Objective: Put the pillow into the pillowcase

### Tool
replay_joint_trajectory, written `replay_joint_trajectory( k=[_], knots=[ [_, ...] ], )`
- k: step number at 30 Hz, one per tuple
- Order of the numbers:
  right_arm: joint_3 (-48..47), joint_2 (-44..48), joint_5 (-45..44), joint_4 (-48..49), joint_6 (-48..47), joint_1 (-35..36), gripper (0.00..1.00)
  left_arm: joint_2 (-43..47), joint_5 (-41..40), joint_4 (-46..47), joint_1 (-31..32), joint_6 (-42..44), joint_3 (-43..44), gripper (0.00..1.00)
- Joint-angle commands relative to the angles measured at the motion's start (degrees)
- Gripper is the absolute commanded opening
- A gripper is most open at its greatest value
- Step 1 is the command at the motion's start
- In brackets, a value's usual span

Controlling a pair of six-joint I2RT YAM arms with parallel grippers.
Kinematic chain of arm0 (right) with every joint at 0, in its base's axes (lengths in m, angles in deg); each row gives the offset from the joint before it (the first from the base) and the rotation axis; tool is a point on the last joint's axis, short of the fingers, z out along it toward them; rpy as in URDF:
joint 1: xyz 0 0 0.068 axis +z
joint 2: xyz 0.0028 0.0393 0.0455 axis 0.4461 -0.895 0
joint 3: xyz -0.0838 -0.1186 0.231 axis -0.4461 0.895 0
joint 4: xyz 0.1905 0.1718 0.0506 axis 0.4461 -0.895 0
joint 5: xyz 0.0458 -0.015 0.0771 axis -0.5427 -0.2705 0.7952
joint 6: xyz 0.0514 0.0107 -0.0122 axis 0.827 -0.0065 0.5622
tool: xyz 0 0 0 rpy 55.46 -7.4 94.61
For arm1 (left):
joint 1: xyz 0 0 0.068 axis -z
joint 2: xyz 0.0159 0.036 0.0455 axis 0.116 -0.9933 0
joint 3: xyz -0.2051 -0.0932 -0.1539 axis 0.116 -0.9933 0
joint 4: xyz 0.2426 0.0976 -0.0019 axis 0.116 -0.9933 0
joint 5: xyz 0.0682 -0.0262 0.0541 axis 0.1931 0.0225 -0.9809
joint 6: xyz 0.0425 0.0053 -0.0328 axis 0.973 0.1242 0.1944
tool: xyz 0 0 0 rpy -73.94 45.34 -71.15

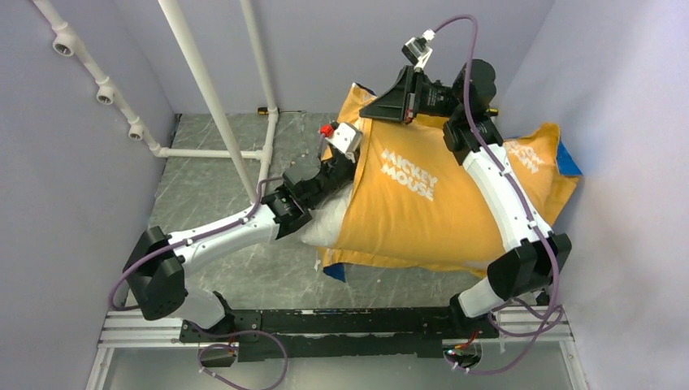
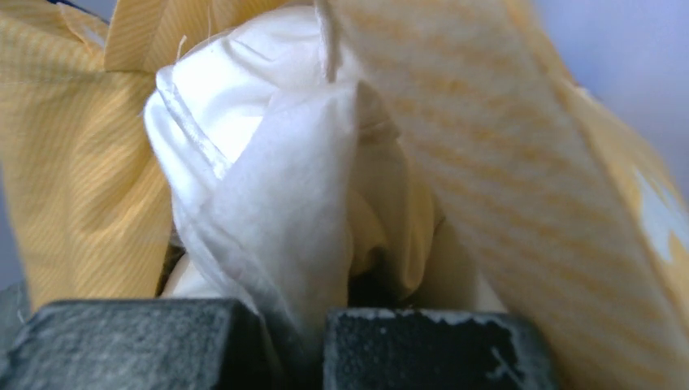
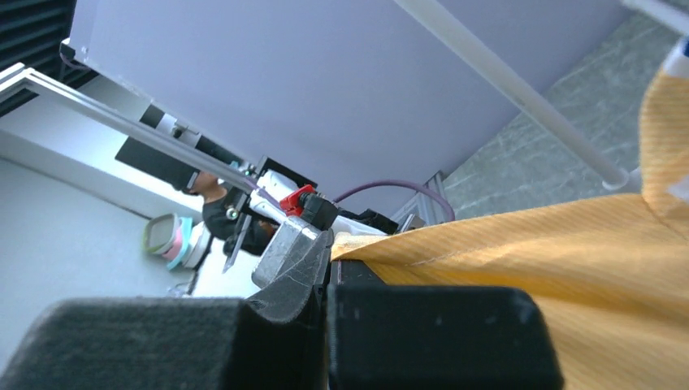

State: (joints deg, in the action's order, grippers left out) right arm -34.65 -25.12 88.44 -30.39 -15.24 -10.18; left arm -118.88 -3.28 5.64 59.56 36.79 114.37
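The yellow-orange pillowcase (image 1: 431, 219) with white lettering lies across the middle and right of the table. The white pillow (image 1: 325, 229) bulges out of its left opening. My left gripper (image 1: 348, 165) is at that opening. In the left wrist view it (image 2: 296, 329) is shut on a fold of the white pillow (image 2: 244, 122) cloth, with the yellow pillowcase (image 2: 504, 162) draped around it. My right gripper (image 1: 367, 106) is raised at the case's far left corner. In the right wrist view it (image 3: 329, 268) is shut on the pillowcase (image 3: 569, 268) edge.
White pipes (image 1: 203, 89) stand at the back left over the grey marbled table (image 1: 211, 187). Lavender walls close in on both sides. Blue fabric of the case peeks out at the right end (image 1: 569, 158). A metal rail (image 1: 325, 325) carries the arm bases.
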Motion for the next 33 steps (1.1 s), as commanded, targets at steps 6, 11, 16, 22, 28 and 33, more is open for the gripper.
replay_joint_trajectory(
  k=[6,11,16,22,28,33],
  knots=[
    [-2.5,-5.3,-6.2,4.0,-1.2,2.0,0.00,-7.2,5.8,10.7,4.9,-2.2,-6.6,0.00],
    [-9.2,-10.4,-11.8,-21.7,-19.7,1.7,0.00,-3.9,-2.2,-1.5,4.9,-1.5,-5.7,0.20],
    [-4.3,-13.4,-15.1,-25.6,-23.7,1.7,0.00,-0.9,-15.1,-36.9,2.8,-5.9,5.1,0.85],
    [-2.7,-16.2,-19.6,-29.2,-28.6,1.8,0.00,5.6,-9.8,-65.8,-5.9,-18.8,9.5,0.98],
    [-4.2,-17.1,-19.2,-28.9,-28.7,2.0,0.00,18.3,4.6,-73.7,-14.5,-29.4,2.9,0.99],
    [-5.3,-17.6,-18.8,-29.2,-28.7,2.1,0.00,28.4,9.8,-79.1,-16.4,-33.6,0.6,0.99]
  ],
)
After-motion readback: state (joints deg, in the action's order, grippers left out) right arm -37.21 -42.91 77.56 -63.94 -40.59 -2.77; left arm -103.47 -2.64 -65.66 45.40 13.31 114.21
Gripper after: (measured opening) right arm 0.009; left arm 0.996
